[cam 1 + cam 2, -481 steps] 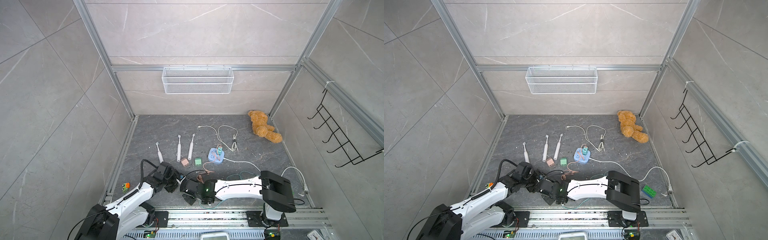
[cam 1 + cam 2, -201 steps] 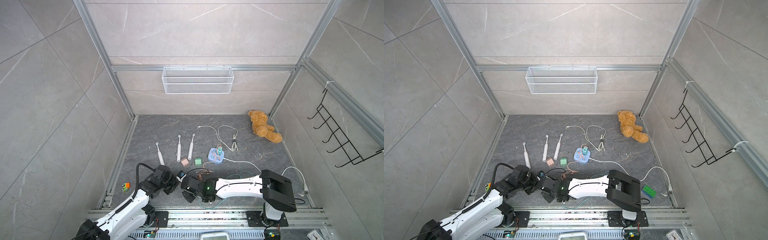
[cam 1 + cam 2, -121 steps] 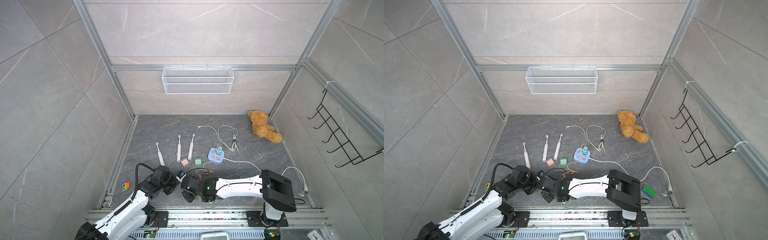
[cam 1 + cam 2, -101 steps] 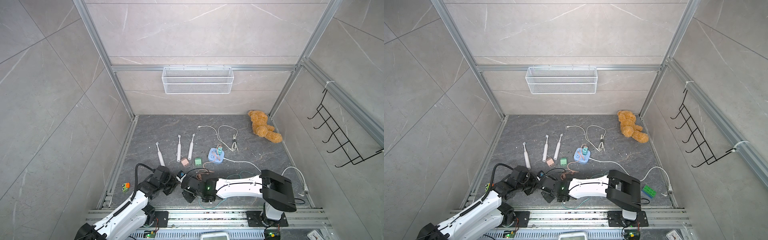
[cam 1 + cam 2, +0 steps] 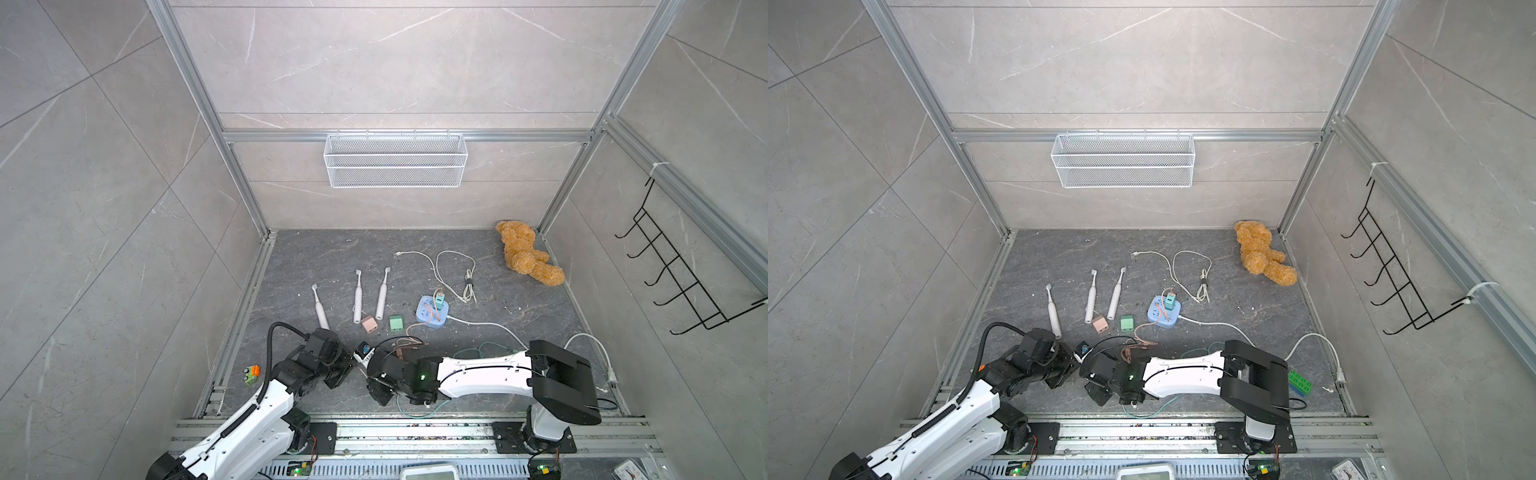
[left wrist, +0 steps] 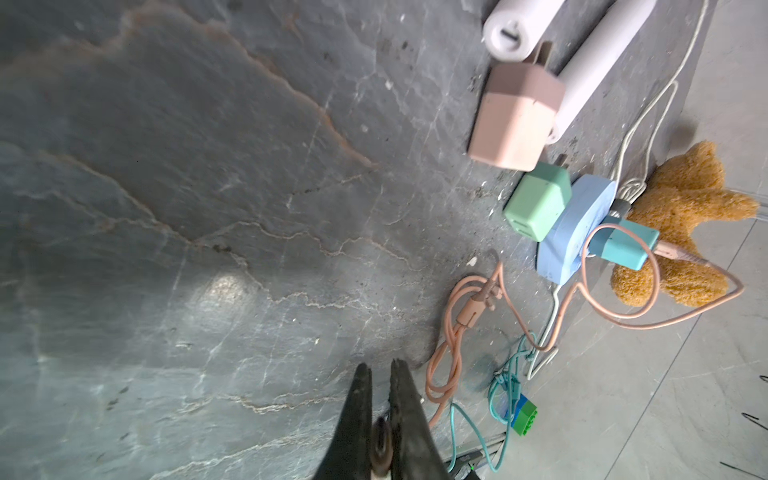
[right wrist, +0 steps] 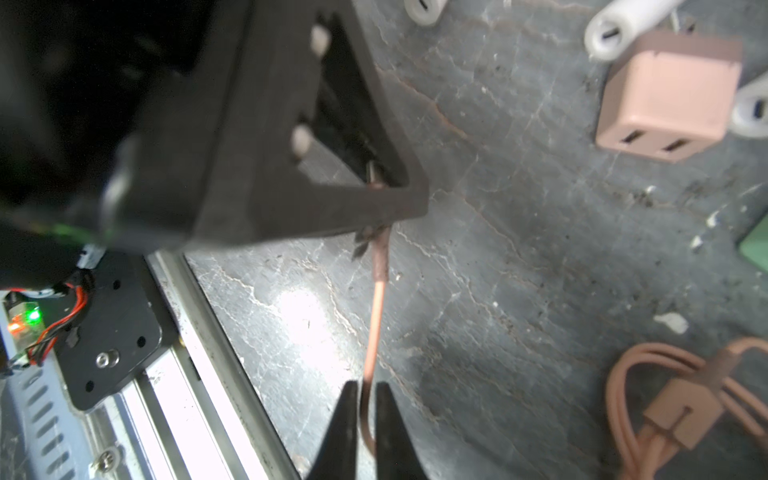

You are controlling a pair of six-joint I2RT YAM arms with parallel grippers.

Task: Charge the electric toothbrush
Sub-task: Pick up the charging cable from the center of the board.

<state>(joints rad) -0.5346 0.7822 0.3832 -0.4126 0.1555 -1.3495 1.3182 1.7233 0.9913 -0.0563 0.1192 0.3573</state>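
In the foreground, the left gripper point(image 6: 381, 365) pinches the plug of a pink cable point(image 7: 376, 316) while the right gripper point(image 7: 365, 386) straddles it, grip unclear; beyond, three electric toothbrushes point(image 5: 357, 301) lie untouched near a blue power strip point(image 5: 430, 318).

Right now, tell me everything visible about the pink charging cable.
The pink cable is thin and rubbery-looking. One end plugs into the teal adapter standing in the blue power hub. Its middle lies on the gray floor as a coil bound by a matching strap. The free end passes between the right gripper's fingers, and its plug is clamped in the shut left gripper.
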